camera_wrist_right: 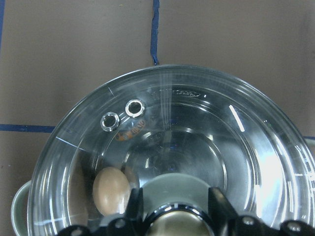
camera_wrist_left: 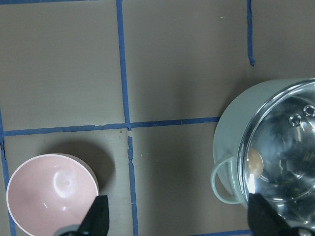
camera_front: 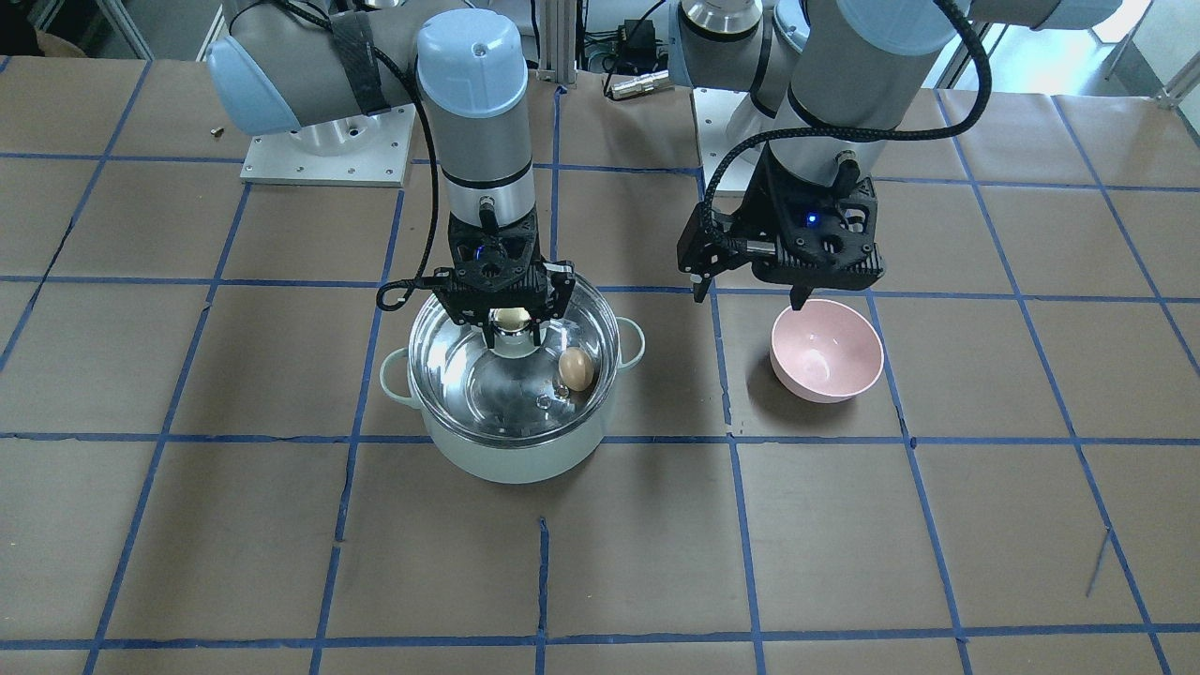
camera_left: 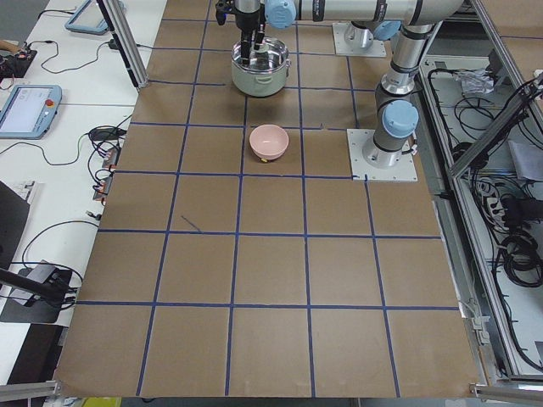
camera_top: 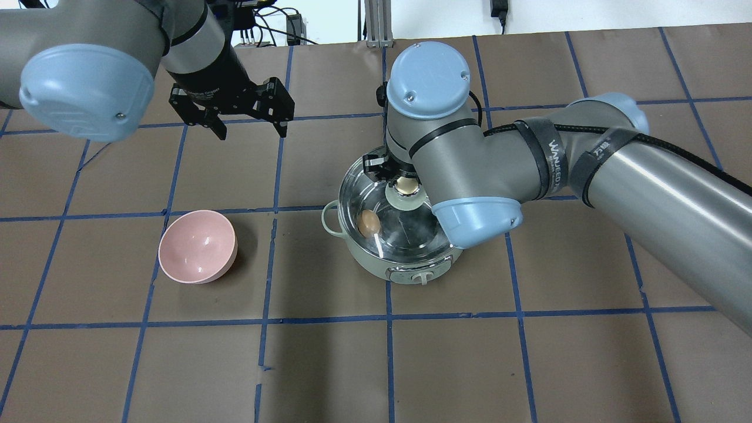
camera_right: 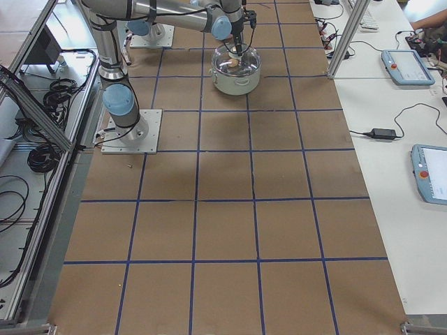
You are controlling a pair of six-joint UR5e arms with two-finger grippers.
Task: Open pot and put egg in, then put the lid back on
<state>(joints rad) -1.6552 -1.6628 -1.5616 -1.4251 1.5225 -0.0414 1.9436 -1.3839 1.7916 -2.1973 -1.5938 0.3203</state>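
The pale mint-green pot [camera_front: 511, 459] stands at mid table. The glass lid [camera_front: 450, 347] lies over its rim. The brown egg [camera_front: 577, 368] lies inside the pot, seen through the glass, and also shows in the right wrist view [camera_wrist_right: 111, 189]. My right gripper [camera_front: 511, 328] points straight down, with its fingers on both sides of the lid's cream-topped knob [camera_top: 404, 185]. My left gripper [camera_front: 748, 300] is open and empty, and hovers high above the gap between the pink bowl [camera_front: 825, 352] and the pot. In the left wrist view the pot [camera_wrist_left: 229, 128] is at the right.
The pink bowl [camera_top: 197, 247] sits one grid square to the robot's left of the pot [camera_top: 376, 261]. The brown table [camera_front: 600, 562] is marked with blue tape lines. Both arm bases stand at the table's back edge.
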